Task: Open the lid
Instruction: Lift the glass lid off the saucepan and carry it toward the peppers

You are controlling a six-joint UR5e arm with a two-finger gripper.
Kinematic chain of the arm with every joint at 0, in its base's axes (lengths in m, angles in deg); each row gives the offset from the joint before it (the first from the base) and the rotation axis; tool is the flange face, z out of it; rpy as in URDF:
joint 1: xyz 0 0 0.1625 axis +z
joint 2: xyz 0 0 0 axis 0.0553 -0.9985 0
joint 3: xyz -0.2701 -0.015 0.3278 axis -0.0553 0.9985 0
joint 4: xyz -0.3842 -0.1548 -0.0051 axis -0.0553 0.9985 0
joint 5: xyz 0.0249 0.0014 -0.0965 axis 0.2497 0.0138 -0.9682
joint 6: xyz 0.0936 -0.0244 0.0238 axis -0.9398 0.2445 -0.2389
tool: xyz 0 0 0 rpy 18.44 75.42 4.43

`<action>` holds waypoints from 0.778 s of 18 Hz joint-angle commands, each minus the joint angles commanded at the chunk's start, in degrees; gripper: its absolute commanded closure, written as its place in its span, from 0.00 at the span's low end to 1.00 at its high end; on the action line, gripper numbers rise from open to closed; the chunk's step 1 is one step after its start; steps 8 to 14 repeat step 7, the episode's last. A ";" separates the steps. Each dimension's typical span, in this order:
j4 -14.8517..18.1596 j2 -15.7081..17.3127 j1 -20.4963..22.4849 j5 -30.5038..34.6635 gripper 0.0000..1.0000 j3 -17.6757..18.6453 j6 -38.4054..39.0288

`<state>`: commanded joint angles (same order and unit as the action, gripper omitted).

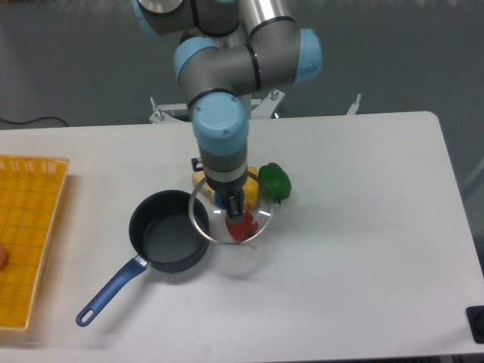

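The big white table [348,227] fills most of the view. The pot is the thing to find the rest by.

The grey and blue arm [227,68] comes down from the top, just up and to the right of the pot. Its last part points straight down at the table.

A yellow tray [26,234] lies far to the left of the pot, at the table's edge.

The pot [168,240] is dark blue and round. It stands open, with nothing seen inside. Its long blue handle [112,291] sticks out down and to the left, so the long way of the pot runs from lower left to upper right.

The lid [231,214] is round clear glass with a thin metal rim. It is just to the right of the pot, off the pot's mouth. Its left edge looks to lie over the pot's right rim. It looks held up flat or nearly flat, knob side up. Being round, it has no long way.

A green pepper [274,181] lies up and to the right of the pot, just past the lid. A yellow thing [249,190] sits beside it, partly behind the arm. A red thing [242,227] shows through the glass.

The jaws [233,203] reach down onto the middle of the lid. They look closed on the blue knob [229,203], which is mostly hidden.
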<state>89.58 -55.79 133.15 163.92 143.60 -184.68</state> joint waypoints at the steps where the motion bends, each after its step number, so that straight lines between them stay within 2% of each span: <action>1: 0.00 0.00 -0.09 0.00 0.38 0.00 0.00; 14: -0.26 -0.09 0.00 0.09 0.38 0.09 0.00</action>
